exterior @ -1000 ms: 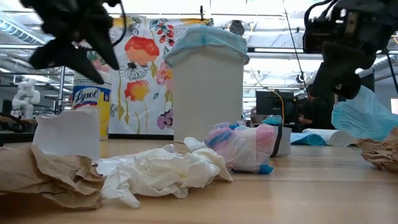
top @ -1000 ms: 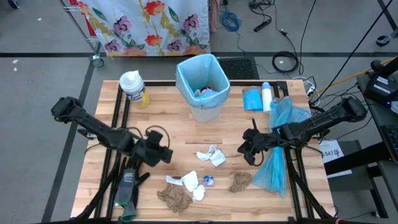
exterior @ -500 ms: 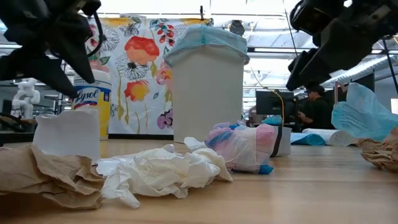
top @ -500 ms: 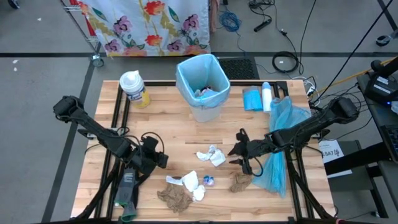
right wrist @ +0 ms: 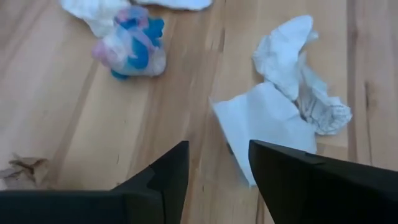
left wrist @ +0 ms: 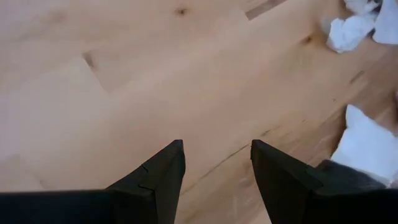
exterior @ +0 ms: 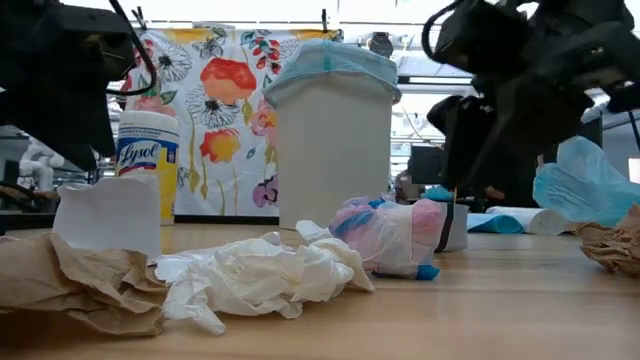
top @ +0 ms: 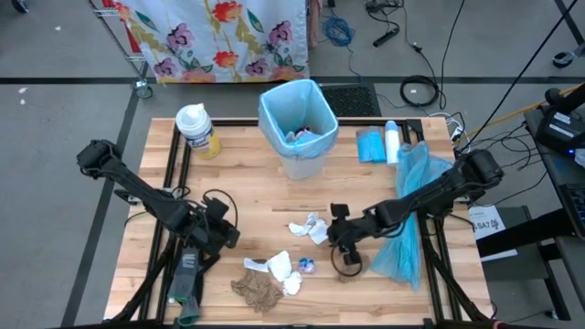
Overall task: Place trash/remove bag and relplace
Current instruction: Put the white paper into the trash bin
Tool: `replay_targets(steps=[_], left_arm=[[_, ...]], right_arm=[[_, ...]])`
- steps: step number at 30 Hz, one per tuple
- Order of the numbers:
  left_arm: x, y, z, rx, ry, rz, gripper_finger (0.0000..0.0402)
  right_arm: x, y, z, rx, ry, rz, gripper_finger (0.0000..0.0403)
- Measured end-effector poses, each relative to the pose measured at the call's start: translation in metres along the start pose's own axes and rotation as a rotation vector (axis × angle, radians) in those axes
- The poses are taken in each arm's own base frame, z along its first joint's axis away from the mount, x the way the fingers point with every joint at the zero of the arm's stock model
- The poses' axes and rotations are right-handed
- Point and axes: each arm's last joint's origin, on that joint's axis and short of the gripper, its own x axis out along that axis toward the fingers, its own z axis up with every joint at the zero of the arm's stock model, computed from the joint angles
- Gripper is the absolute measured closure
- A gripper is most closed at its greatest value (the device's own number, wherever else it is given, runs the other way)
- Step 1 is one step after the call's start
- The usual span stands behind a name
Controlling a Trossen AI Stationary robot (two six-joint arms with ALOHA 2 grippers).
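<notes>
The trash lies scattered on the wooden table: a white tissue wad [top: 311, 227] [right wrist: 292, 81], a bluish-purple wrapper [top: 307, 266] [right wrist: 130, 46], another white wad [top: 279, 267], and brown paper scraps [top: 258, 291] [top: 355, 269]. A white bin lined with a blue bag [top: 297, 128] stands at the far middle with scraps inside. My right gripper [top: 336, 239] [right wrist: 217, 155] hovers open just above the table, beside the white tissue wad. My left gripper [top: 224, 233] [left wrist: 217, 155] hangs open over bare wood left of the scraps.
A Lysol canister [top: 196, 128] stands at the far left. A roll of blue bags [top: 370, 146] and a loose blue bag [top: 411, 210] lie at the right edge under my right arm. A dark grey object lies at the near left.
My right gripper has moved toward the table's left and near edge and lower, rolled about its own axis, and opened; it now hangs by the white tissue wad. My left gripper has drifted a little toward the table's left edge and down. The scraps have stayed in place.
</notes>
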Motion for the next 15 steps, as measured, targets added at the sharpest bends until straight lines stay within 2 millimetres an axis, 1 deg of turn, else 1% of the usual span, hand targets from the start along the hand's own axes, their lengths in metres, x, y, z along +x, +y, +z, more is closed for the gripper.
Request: replay_targets(steps=[5, 9, 10, 12, 15], left_arm=[[0.011, 0.018, 0.004, 0.042, 0.014, -0.029, 0.0215], [0.02, 0.032, 0.007, 0.038, 0.004, -0.077, 0.0215], [0.021, 0.035, 0.009, 0.042, 0.002, -0.084, 0.0215], [0.02, 0.035, 0.011, 0.039, -0.001, -0.126, 0.0215], [0.02, 0.036, 0.012, 0.061, -0.006, -0.133, 0.0215]], right_arm=[[0.012, -0.001, 0.005, 0.006, 0.037, -0.037, 0.0259], [0.021, -0.007, 0.006, 0.065, 0.056, -0.063, 0.028], [0.023, -0.008, 0.005, 0.083, 0.067, -0.067, 0.0288], [0.027, -0.01, 0.003, 0.117, 0.081, -0.067, 0.0311], [0.031, -0.012, 0.001, 0.173, 0.098, -0.073, 0.0358]])
